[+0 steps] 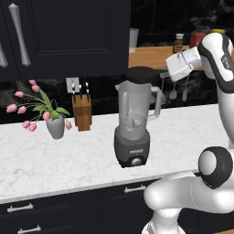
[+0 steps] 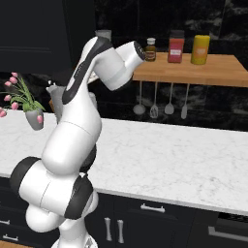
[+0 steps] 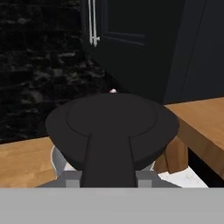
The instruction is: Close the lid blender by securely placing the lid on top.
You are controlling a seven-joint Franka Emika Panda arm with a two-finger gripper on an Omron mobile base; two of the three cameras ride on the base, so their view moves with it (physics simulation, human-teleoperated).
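The blender (image 1: 133, 123) stands mid-counter: a clear jar with a side handle on a dark grey motor base with a front knob. The lid (image 1: 141, 73), a flat black disc, is held a little above the jar's mouth, off to the handle side, not yet centred over it. My gripper (image 1: 161, 75) reaches in from the right and is shut on the lid's tab. In the hand view the lid (image 3: 111, 120) spreads wide, its tab running down to my gripper (image 3: 109, 178), with a bit of the jar's rim (image 3: 57, 158) below. In the right base view my arm covers most of the blender (image 2: 56, 103).
A grey vase of pink tulips (image 1: 55, 126) and a wooden knife block (image 1: 82, 112) stand left of the blender on the white marble counter (image 1: 68, 157). A dark upper cabinet (image 1: 68, 36) hangs close above. A wooden shelf (image 2: 193, 70) with bottles and hanging utensils (image 2: 154, 107) lies to the right.
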